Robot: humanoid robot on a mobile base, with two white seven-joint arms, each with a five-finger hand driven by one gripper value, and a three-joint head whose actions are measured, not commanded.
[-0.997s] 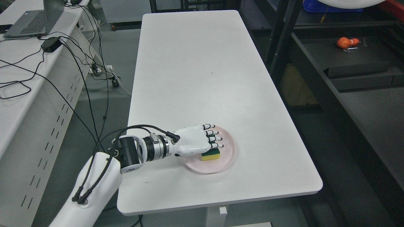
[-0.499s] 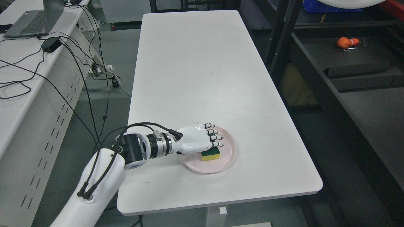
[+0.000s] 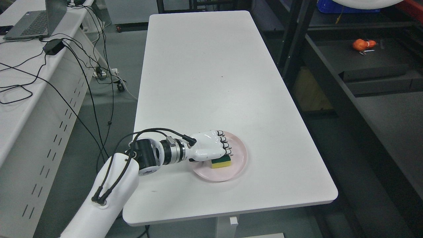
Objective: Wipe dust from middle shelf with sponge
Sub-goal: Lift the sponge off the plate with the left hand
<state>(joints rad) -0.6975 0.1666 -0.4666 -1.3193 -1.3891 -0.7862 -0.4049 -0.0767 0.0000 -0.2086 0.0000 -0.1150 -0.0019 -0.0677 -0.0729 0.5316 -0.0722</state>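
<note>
The rectangular yellow sponge with a green scouring top (image 3: 221, 162) lies on the round pale-pink plate (image 3: 238, 162), which sits near the front edge of the long white table (image 3: 211, 72). The white left robot hand (image 3: 211, 148) rests on top of the sponge with its black-jointed fingers (image 3: 226, 145) curled down over the sponge's far edge, closing around it. The dark metal shelf unit (image 3: 330, 82) stands just beside the table's right side.

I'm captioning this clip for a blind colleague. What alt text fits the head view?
The robot's left hand curls its fingers over a yellow and green sponge lying on a pink plate near the front edge of a white table. Dark shelving stands to the right, and a desk with a laptop and cables to the left.
</note>
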